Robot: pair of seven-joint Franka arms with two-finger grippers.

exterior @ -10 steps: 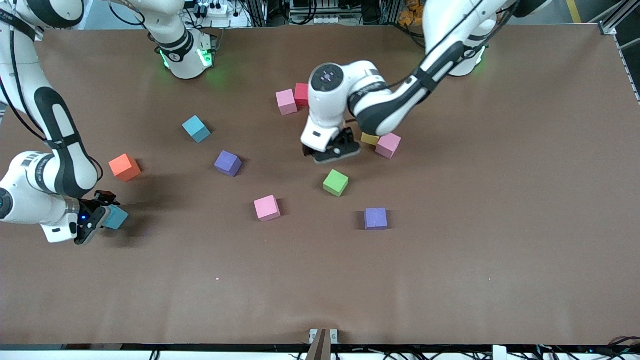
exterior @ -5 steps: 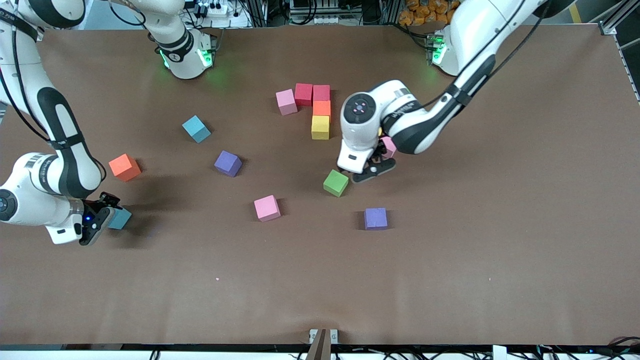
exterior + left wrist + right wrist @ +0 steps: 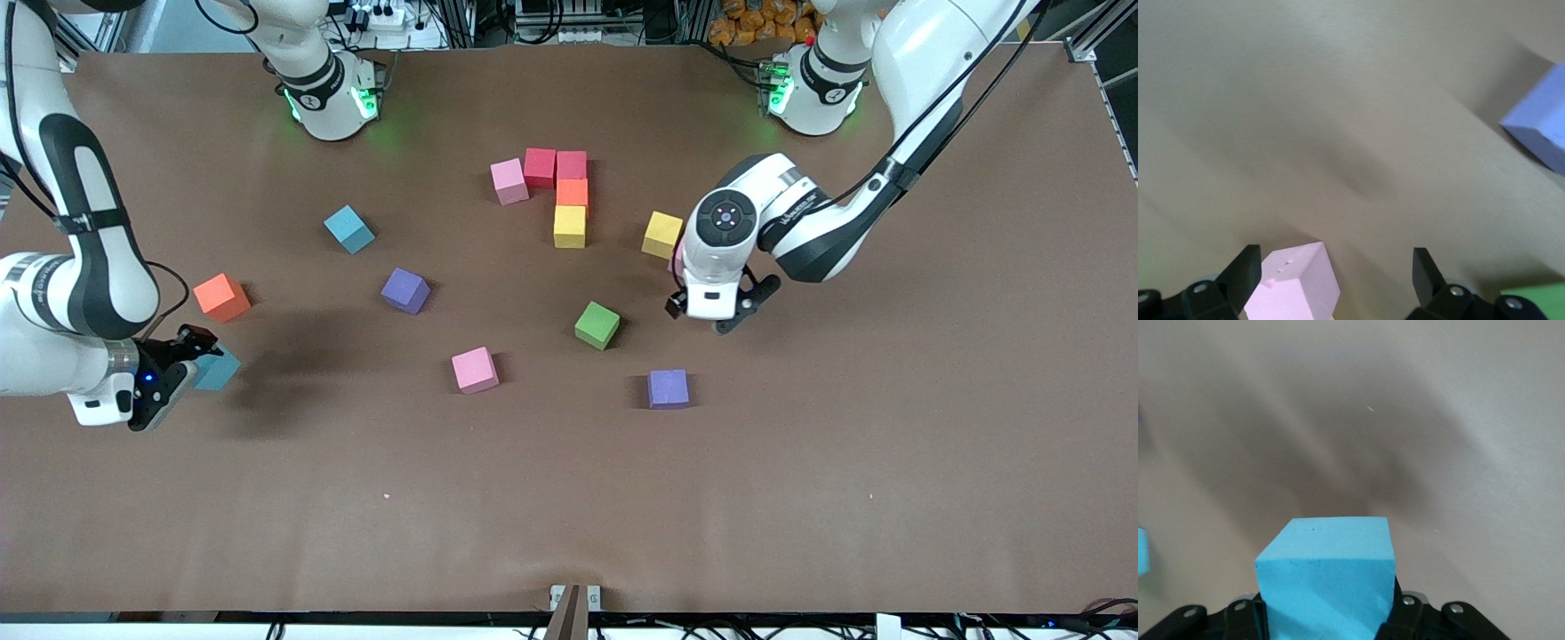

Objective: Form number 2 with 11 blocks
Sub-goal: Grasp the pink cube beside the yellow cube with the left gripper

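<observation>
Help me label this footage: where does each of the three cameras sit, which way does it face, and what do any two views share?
Front view: high across the table, facing both arms' bases; shows both arms, scattered blocks and the started number 2.
Left wrist view: on the left arm, looking down past open fingers at a pink block.
Right wrist view: on the right arm, looking past the right gripper shut on a light blue block.
Shared: the front view shows that same block in the right gripper.

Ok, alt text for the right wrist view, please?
The right gripper is shut on a light blue block, which fills the lower middle of the view above the bare brown table. The edge of another light blue block shows at the frame's border.
</observation>
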